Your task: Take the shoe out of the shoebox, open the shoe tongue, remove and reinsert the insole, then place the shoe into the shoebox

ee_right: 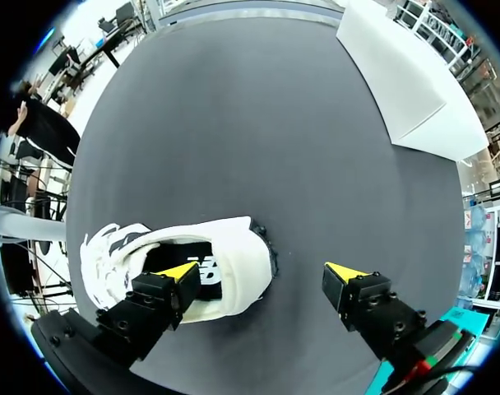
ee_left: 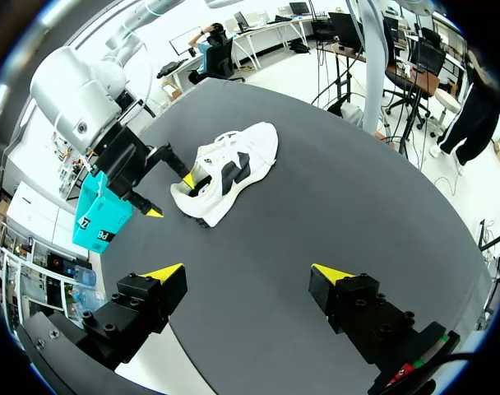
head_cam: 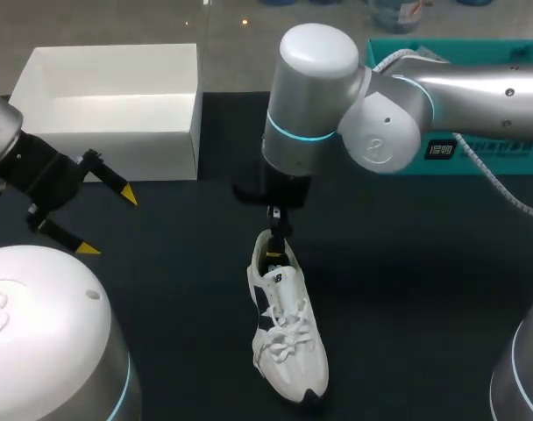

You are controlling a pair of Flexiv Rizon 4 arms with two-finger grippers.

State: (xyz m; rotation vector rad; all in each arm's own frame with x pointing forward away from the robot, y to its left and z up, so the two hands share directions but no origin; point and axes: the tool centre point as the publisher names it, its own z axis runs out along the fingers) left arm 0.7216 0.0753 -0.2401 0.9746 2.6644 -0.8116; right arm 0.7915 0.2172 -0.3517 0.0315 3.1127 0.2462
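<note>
shoe (head_cam: 290, 349): white, dark side patches | shoebox (head_cam: 144, 151): white | table (head_cam: 424, 281): black | fingers (ee_left: 164, 273): yellow tips

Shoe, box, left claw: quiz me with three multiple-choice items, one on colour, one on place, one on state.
1. Box colour? A white; B red; C black.
2. Where is the shoe? A in the box; B on the table; C held aloft.
3. Left claw? A open, empty; B shut on the shoe; C shut on an insole.
A: its walls are white. B: it lies on the table. A: its fingers are spread apart, off the shoe.
</note>
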